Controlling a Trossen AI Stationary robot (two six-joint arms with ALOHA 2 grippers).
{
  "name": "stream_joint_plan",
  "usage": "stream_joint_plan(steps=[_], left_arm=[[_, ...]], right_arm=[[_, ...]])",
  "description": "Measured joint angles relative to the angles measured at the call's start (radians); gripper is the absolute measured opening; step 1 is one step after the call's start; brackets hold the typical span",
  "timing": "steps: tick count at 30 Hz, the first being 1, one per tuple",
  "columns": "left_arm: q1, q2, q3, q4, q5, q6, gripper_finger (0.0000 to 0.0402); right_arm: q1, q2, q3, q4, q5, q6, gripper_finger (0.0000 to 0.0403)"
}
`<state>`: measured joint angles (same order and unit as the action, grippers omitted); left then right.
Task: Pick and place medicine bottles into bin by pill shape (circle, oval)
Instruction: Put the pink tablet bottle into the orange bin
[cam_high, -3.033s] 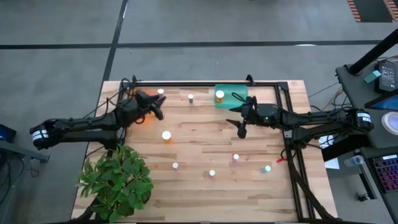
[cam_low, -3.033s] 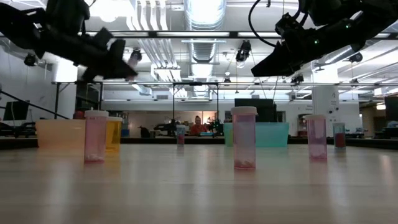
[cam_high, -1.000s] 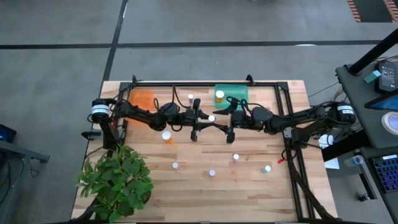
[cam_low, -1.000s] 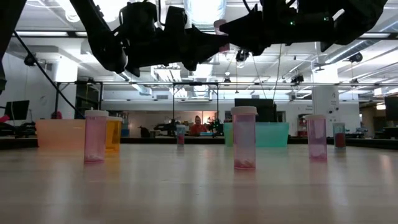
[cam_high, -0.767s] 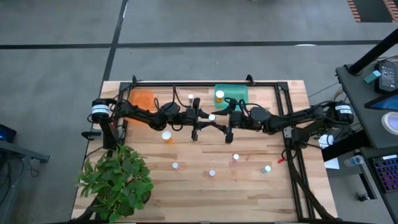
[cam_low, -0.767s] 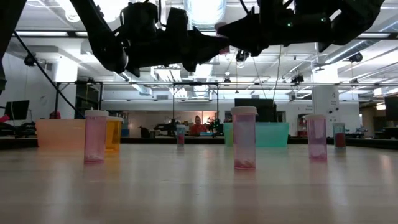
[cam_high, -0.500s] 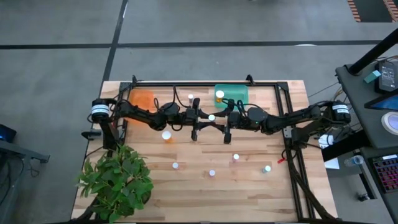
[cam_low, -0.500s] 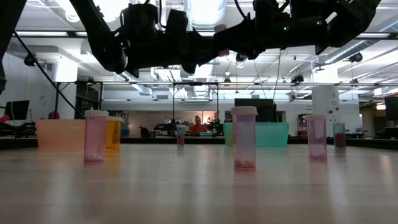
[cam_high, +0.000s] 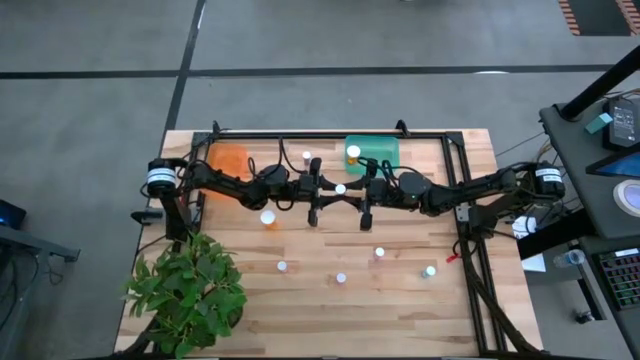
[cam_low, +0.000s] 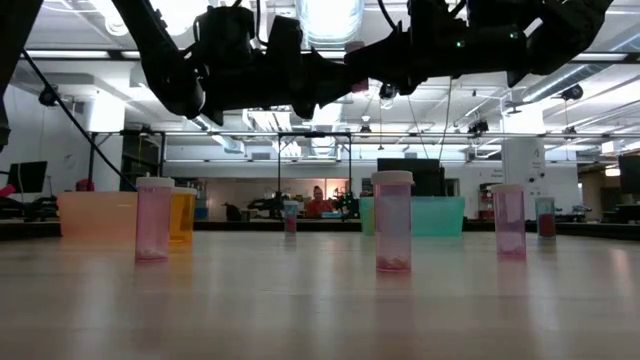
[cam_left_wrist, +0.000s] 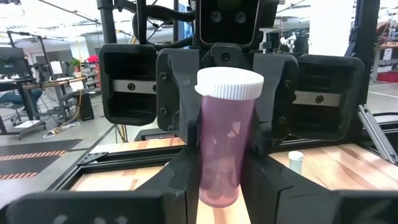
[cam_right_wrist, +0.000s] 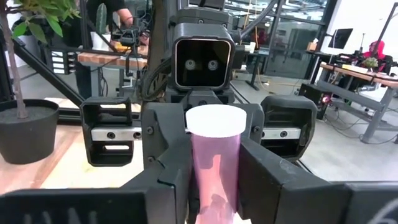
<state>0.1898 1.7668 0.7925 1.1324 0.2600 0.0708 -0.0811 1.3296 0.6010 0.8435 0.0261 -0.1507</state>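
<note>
Both arms extended horizontally toward worktop centre, raised above the surface. Left end effector reaches in from 9 o'clock, right end effector from 3 o'clock; they meet nose to nose. Fingers of both end effectors are closed on the same pink bottle, held upright between them.

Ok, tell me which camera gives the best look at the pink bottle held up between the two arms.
The left wrist view: the pink bottle fills it, white cap to base, between that arm's fingers. The right wrist view shows it nearly as close. The high view shows only its cap between the left hand and right hand; the low view barely shows it.
</note>
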Motion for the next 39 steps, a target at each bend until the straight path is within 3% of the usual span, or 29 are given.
stream_joint_plan(steps=[5,16,30,39], left_arm=[[0.000,0.000,0.000,0.000,-0.001,-0.004,0.0091],[0.000,0.000,-0.002,-0.025,-0.025,-0.008,0.0185],[0.000,0.000,-0.010,-0.028,-0.024,-0.013,0.0205],[-0.001,-0.002,-0.010,-0.054,-0.036,-0.021,0.0302]], right_arm=[[0.000,0.000,0.000,-0.001,0.000,0.001,0.0084],[0.000,0.000,-0.002,-0.015,-0.005,0.000,0.0088],[0.000,-0.006,-0.002,-0.040,-0.005,0.047,0.0089],[0.000,-0.006,-0.002,-0.054,0.000,0.080,0.0089]])
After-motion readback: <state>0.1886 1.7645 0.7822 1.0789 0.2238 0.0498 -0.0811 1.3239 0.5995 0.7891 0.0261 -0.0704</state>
